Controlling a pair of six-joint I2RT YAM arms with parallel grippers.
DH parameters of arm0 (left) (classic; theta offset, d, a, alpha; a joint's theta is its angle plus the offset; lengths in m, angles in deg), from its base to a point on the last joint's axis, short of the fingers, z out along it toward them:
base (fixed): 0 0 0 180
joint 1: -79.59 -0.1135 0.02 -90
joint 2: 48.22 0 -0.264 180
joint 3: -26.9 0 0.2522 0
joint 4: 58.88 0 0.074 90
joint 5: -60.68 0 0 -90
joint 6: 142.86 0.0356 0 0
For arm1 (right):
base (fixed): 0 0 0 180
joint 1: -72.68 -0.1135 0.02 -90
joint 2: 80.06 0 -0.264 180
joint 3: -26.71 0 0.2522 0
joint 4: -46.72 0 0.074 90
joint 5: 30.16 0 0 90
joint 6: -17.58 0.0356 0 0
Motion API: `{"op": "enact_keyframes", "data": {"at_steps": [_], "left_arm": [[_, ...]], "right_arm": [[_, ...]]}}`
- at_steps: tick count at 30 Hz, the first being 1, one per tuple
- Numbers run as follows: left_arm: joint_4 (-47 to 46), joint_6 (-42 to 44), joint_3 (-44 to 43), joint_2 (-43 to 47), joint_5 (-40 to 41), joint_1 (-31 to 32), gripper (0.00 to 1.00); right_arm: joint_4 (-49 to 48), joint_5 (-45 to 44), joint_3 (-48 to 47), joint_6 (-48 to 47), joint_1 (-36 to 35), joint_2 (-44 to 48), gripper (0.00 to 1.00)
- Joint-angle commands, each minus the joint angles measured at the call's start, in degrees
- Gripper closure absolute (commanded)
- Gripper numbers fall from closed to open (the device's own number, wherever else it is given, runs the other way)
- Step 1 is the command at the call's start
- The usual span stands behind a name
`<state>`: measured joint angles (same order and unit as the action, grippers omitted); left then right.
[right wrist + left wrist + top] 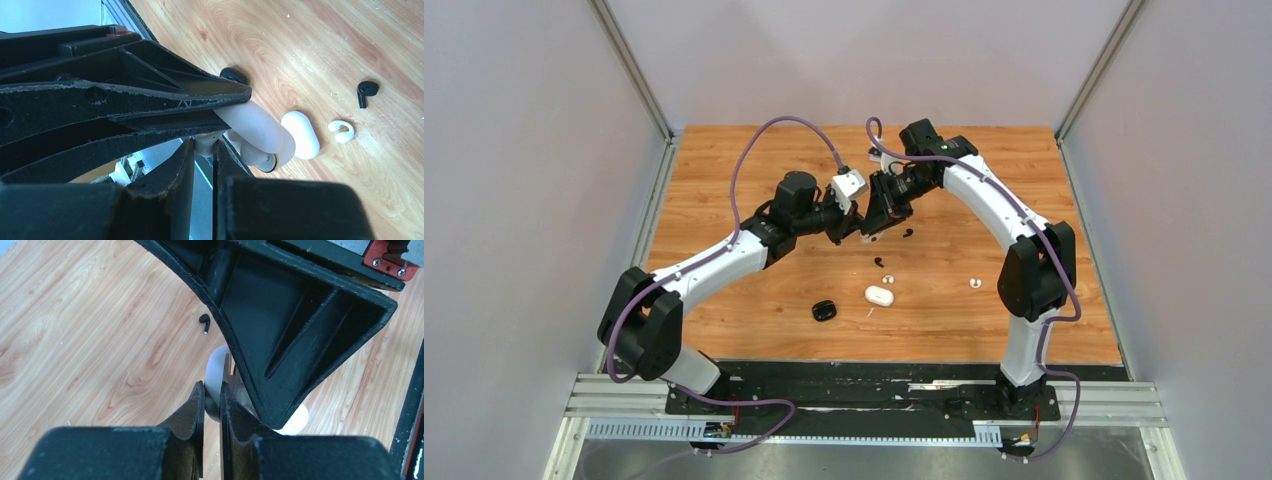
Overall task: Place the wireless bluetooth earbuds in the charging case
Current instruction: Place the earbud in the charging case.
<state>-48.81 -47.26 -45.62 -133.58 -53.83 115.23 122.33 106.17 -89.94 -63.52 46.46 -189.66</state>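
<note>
Above the middle of the table (1044, 200), the left end effector (212, 390) was closed on the open white charging case (260, 132). Meeting it from the right, the right end effector (202, 146) pinched a white earbud (207, 141) just beside the case's opening. The earbud's axis was hidden.

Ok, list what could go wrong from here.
1. The right gripper pinches a small white piece, probably an earbud, at the very tips of its jaws; it could slip and fall to the table.
2. Those jaws sit tight against the left gripper, which clamps the white case; a push might twist the case loose.
3. Both wrist views are mostly blocked by black gripper parts, so alignment is hard to judge.
</note>
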Motion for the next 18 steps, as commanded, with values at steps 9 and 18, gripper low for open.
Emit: {"op": "enact_keyframes", "data": {"at_steps": [9,18], "left_arm": [[-3.35,-1.63,-0.06,2.79,-0.2,0.32,1.0],[-3.68,-1.67,1.09,3.27,-2.75,0.66,1.0]], "right_arm": [[0.82,-3.57,-0.53,0.01,-0.63,2.04,1.0],[1.48,-9.47,-1.84,-0.02,-1.95,2.05,0.82]]}}
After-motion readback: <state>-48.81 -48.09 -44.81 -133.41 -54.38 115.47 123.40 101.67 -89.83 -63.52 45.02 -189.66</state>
